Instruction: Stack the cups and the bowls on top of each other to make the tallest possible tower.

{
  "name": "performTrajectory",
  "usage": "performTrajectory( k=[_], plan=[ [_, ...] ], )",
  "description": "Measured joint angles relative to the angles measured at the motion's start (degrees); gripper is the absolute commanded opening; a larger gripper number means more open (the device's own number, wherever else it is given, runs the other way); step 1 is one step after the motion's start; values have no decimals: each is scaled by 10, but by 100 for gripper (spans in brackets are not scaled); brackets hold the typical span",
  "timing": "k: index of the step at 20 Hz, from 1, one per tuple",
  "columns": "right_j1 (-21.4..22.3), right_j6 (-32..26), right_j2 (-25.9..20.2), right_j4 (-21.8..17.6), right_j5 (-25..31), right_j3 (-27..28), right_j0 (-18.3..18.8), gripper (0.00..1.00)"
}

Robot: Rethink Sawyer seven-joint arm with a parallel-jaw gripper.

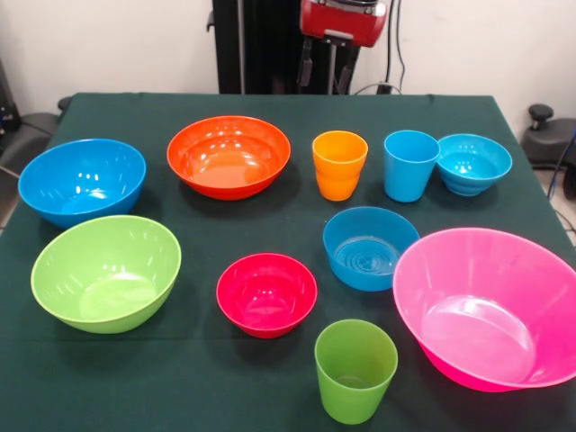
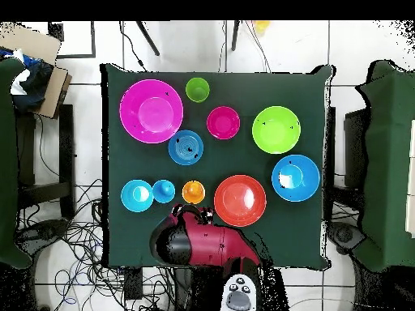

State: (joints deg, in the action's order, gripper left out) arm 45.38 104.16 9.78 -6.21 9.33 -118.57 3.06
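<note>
Nothing is stacked; all ten pieces sit singly on the green table (image 1: 270, 103), so the task stands at its opening step.

Along the far row run the large blue bowl (image 1: 82, 180), wide orange bowl (image 1: 229, 156), orange cup (image 1: 339, 165), light blue cup (image 1: 409, 166) and small turquoise bowl (image 1: 473, 164). Nearer lie the lime green bowl (image 1: 106, 273), small red bowl (image 1: 266, 294), medium blue bowl (image 1: 370, 247), pink bowl (image 1: 490, 308) and green cup (image 1: 355, 370).

The gripper (image 1: 322, 67) hangs drawn back at the far edge, holding nothing; it stands wide open.

Judgement: the next move calls for choosing a broad bowl as base and bringing a smaller piece to it.
</note>
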Motion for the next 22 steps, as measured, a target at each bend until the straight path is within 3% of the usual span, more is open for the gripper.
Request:
performTrajectory(
  k=[6, 13, 22],
  plan=[
    [6, 0, -9, 0, 24, -1, 17, 100],
    [37, 0, -15, 0, 138, -9, 64, 100],
    [53, 0, -16, 0, 155, -35, 70, 100]
  ],
)
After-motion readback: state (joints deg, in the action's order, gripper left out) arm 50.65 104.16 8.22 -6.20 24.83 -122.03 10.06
